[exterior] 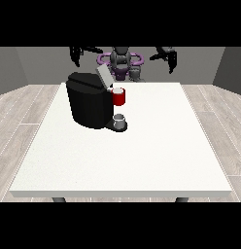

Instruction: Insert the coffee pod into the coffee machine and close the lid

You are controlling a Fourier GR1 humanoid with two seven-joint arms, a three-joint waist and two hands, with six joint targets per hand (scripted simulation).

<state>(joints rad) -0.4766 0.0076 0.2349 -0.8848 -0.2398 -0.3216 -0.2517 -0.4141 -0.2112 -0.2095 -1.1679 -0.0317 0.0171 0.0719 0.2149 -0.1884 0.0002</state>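
Observation:
The black coffee machine [89, 103] stands on the left half of the white table [142, 155], its grey lid [104, 76] tilted up and open. A red thing at the machine [119, 97] sits under the lid. On the machine's low front base rests a small grey thing [120, 119]; I cannot tell if it is the pod. The grey thing [136, 73] behind the table's far edge is part of the robot's body. The hand at the view's left [75, 54] and the hand at the view's right [167, 54] both hang raised behind the table, fingers relaxed, holding nothing.
The robot's torso [120, 59] is behind the far edge, midway between the hands. The table's front edge [122, 193] runs near the view's bottom. Grey wooden floor surrounds the table.

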